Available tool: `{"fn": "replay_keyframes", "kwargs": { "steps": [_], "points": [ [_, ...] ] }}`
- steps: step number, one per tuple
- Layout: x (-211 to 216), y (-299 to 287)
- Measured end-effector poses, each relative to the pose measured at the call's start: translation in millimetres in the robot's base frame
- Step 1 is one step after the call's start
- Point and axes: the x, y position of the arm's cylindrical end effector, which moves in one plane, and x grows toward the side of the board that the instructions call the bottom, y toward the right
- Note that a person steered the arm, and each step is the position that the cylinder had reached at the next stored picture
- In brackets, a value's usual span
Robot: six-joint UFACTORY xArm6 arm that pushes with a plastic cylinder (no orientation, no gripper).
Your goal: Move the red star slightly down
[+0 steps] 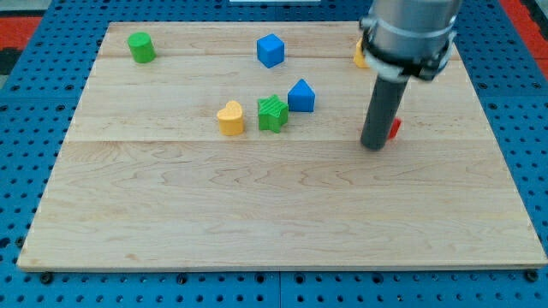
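Observation:
The red star [395, 128] lies on the wooden board at the view's right, mostly hidden behind my rod; only a small red edge shows. My tip [373, 145] rests on the board just left of and slightly below the red star, touching or nearly touching it.
A green cylinder [141, 47] sits at top left. A blue cube [271, 50] is at top centre. A yellow block [360, 54] is partly hidden behind the arm at top right. A yellow heart [230, 118], a green star [272, 113] and a blue block [300, 96] cluster mid-board.

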Motion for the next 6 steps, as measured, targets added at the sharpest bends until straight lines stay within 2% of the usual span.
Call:
{"fn": "replay_keyframes", "kwargs": {
  "steps": [1,2,3,4,5,6],
  "points": [
    [-24,25],
    [-17,-20],
    [-63,-42],
    [-88,32],
    [-86,63],
    [-48,46]
  ]
}}
